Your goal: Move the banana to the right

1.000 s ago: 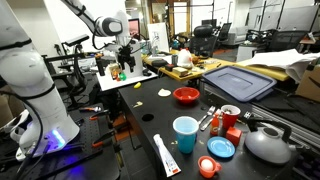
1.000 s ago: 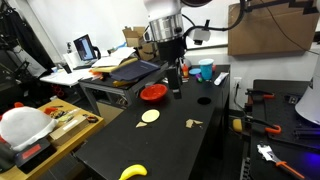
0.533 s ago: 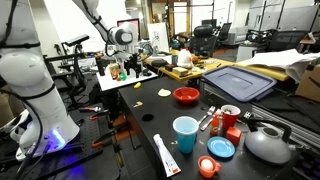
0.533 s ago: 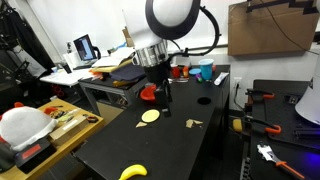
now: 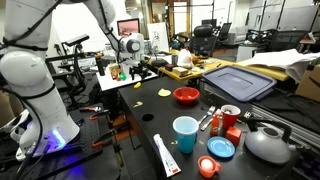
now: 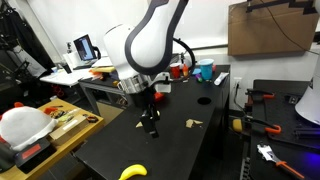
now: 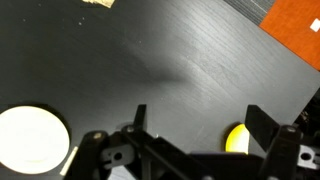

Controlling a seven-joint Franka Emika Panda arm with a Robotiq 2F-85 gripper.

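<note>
The banana is small, yellow and curved. It lies near the front edge of the black table in an exterior view. In the wrist view a yellow part of it shows just inside the right finger. My gripper is open and empty, low over the table, a short way beyond the banana. It also shows in the wrist view with its fingers wide apart. In an exterior view my gripper is at the far end of the table, and the banana shows there too.
A pale round disc lies close by my gripper, and a tan scrap is nearby. A red bowl stands mid-table, and a blue cup, white toothpaste tube and kettle stand at the table's other end.
The arm has come down and along the table, toward the banana. The gripper stays open.
</note>
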